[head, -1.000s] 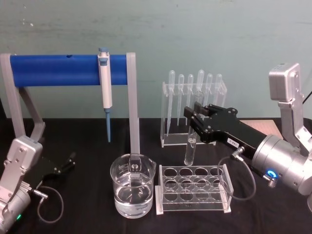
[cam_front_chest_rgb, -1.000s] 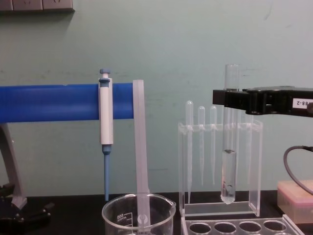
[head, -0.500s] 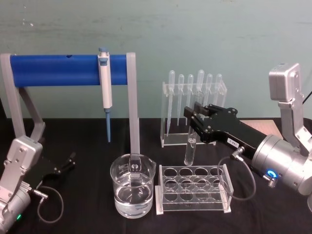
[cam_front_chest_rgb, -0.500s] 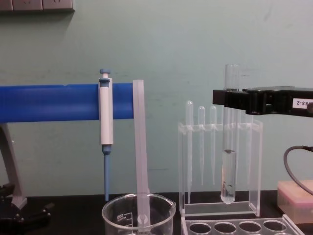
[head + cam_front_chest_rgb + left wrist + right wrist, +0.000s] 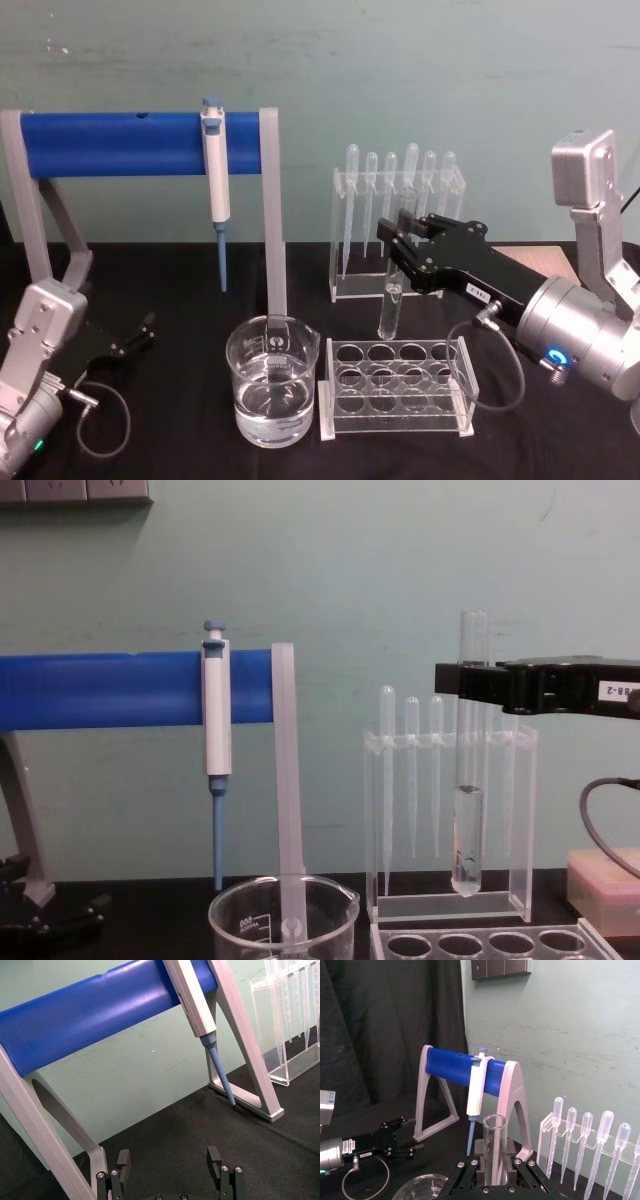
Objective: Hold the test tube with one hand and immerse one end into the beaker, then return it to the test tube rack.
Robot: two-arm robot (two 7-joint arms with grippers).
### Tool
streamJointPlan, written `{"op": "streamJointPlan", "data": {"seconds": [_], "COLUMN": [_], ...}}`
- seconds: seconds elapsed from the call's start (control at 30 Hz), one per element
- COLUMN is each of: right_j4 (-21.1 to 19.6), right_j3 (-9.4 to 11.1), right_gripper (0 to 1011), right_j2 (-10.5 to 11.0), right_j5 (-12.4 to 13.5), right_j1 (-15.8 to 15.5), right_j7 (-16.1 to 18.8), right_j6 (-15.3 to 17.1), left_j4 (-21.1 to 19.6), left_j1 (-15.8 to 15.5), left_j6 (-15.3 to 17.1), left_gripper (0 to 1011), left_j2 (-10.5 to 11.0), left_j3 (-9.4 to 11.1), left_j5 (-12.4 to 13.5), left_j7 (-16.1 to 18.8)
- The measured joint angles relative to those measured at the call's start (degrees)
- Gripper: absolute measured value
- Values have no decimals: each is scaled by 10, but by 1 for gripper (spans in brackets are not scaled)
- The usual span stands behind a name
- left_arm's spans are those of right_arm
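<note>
My right gripper is shut on the test tube, a clear glass cylinder hanging upright above the back left of the clear tube rack. From the chest, the test tube shows its rounded bottom just above the rack, with the gripper clamped near its rim. The right wrist view looks down on the tube's open rim between the fingers. The beaker, wide and about half full of water, stands left of the rack. My left gripper is open and parked low at the left.
A blue bar stand with grey legs holds a blue-and-white pipettor behind the beaker. A clear stand with several plastic pipettes is behind the rack. A pink box sits at the far right.
</note>
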Motion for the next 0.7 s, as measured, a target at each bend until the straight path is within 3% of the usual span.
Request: {"op": "streamJointPlan", "data": {"seconds": [0.47, 0.7], "right_j4": [1, 9], "right_j3": [-3, -24], "right_gripper": [224, 224], "right_j2": [-2, -19], "right_j5": [-2, -8], "right_j1": [2, 24], "right_j7": [1, 13], "right_j6": [0, 4], "left_j4": [0, 0], "left_j1": [0, 0], "left_j6": [0, 0], "left_gripper": [1000, 1000], "left_j2": [0, 0], "left_j3": [0, 0], "left_j5": [0, 0], "left_j7": [0, 0]}}
